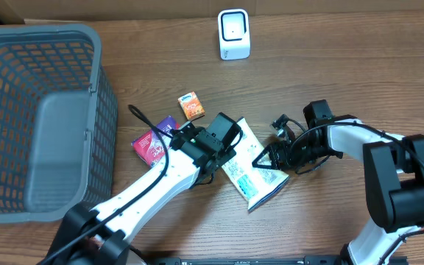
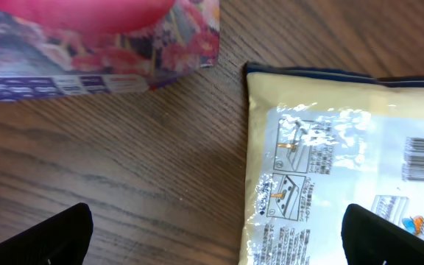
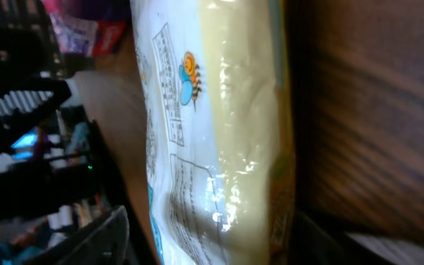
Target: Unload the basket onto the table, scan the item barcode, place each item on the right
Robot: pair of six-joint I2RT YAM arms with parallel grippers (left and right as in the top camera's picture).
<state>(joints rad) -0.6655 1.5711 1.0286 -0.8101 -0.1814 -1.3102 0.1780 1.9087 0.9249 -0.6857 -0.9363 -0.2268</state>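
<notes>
At table centre: packet (image 1: 247, 180) laid flat, print side up.
The barcode (image 2: 419, 159) is seen facing up, likely so it can be shown to the scanner (image 1: 234, 34) at the far edge. The left gripper (image 2: 219, 239) is held wide above the packet. The right gripper (image 1: 266, 162) is set at its right edge, and whether it grips cannot be told.

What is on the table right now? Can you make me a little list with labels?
item: pale yellow plastic packet, lying flat, printed back up
barcode: showing on the packet's upper face
scanner: small white box-shaped scanner, apart from the packet
left gripper: open, over the packet's edge
right gripper: at the packet's right edge, grip unclear
others: small orange box, pink-purple packet, grey plastic basket
</notes>
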